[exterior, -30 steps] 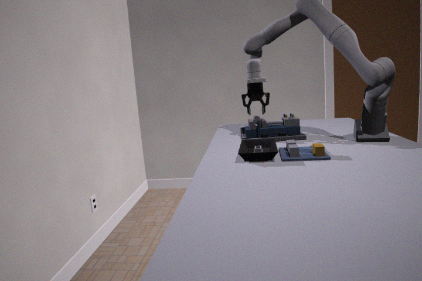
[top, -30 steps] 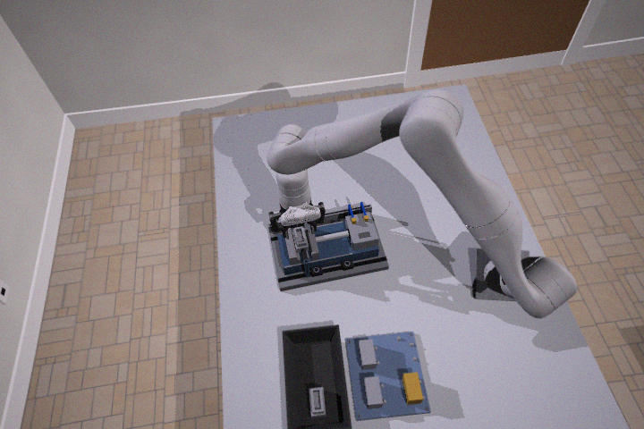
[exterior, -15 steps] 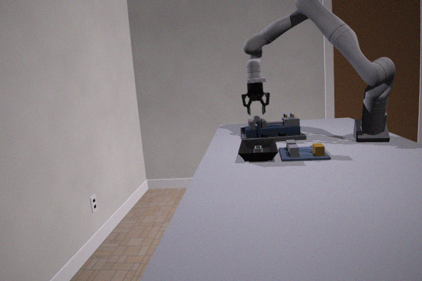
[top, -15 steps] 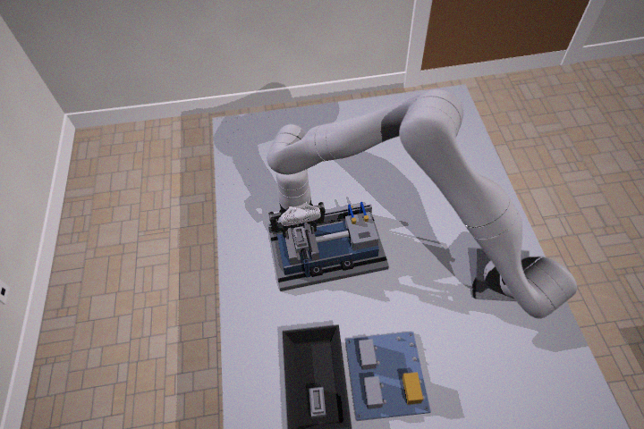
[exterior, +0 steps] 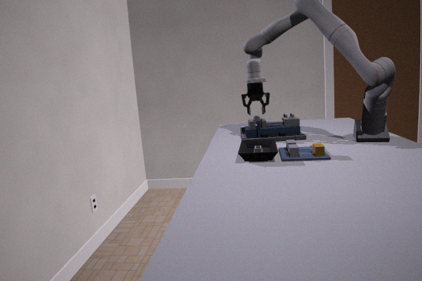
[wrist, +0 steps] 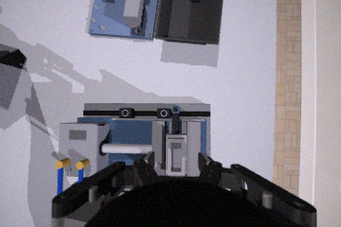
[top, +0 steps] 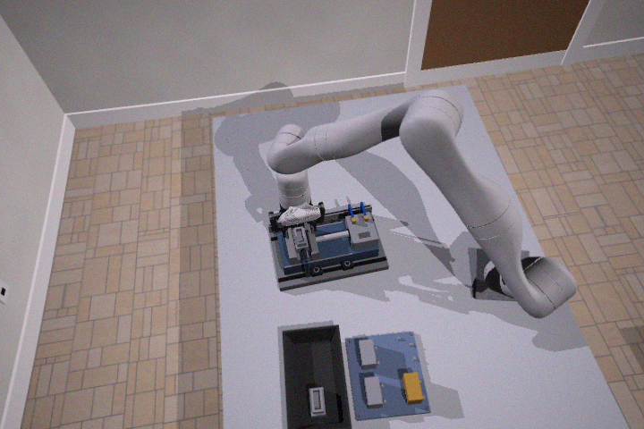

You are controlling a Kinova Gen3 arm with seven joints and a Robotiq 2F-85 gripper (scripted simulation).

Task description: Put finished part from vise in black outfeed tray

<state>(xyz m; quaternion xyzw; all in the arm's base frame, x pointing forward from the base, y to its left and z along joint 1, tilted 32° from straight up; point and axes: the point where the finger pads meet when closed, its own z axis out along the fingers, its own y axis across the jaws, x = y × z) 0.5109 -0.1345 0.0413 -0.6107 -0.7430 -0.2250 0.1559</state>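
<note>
The finished part (top: 300, 241), a grey block with a pocket on top, sits between the jaws of the blue vise (top: 327, 245); it also shows in the wrist view (wrist: 176, 154). My gripper (exterior: 255, 109) is open and empty, and hangs a little above the part, apart from it. In the wrist view its fingertips frame the part from above. The black outfeed tray (top: 315, 376) lies nearer the table's front and holds one pocketed block (top: 317, 400) at its near end.
A blue pallet (top: 387, 375) beside the tray carries two grey blanks and a yellow block (top: 412, 387). Two blue levers with yellow knobs (top: 358, 213) stand at the vise's right end. The arm's base (top: 500, 282) is at the right of the table.
</note>
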